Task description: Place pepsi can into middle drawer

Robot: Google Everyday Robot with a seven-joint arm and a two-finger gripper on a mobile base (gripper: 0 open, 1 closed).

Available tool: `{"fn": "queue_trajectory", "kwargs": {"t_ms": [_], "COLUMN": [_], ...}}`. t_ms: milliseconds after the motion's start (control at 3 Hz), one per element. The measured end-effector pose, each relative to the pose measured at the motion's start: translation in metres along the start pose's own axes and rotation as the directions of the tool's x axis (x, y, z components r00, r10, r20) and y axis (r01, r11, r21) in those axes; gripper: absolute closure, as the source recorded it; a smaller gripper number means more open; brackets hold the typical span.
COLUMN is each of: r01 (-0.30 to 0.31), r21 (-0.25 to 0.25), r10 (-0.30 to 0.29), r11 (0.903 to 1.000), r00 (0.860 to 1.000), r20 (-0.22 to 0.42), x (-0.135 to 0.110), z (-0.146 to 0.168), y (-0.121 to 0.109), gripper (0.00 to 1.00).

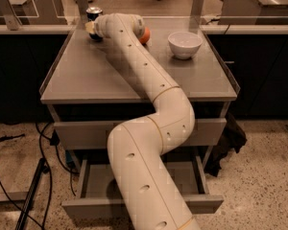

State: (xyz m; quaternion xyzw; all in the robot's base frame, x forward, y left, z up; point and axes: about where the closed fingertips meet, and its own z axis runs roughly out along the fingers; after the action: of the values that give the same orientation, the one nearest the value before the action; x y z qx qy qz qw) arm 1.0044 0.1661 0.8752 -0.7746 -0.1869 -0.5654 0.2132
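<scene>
The pepsi can, dark with a silver top, stands upright at the back left corner of the grey table. My gripper is at the end of the long white arm, right against the front of the can and mostly hidden behind the wrist. The middle drawer is pulled out below the table, under the closed upper drawer front. My arm's lower links cover the middle of both drawers.
An orange lies just behind the arm near the wrist. A white bowl stands at the back right of the table. Cables and a stand leg lie on the floor to the left. Glass partitions stand behind the table.
</scene>
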Motion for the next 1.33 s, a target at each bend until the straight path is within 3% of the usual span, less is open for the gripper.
{"fn": "queue_trajectory", "kwargs": {"t_ms": [333, 667, 1000, 1333], "r01": [-0.035, -0.098, -0.178, -0.268], "r21": [-0.017, -0.058, -0.099, -0.121], "r10": [0.035, 0.096, 0.171, 0.251], "r11": [0.9993, 0.9935, 0.979, 0.9558], "r00": [0.999, 0.995, 0.982, 0.957], "r20": [0.008, -0.026, -0.078, -0.144], "x": [0.009, 0.032, 0.061, 0.084], "z": [-0.008, -0.02, -0.034, -0.045], "y": [0.003, 0.011, 0.016, 0.012], "gripper": [1.0, 1.0, 1.0, 1.0]}}
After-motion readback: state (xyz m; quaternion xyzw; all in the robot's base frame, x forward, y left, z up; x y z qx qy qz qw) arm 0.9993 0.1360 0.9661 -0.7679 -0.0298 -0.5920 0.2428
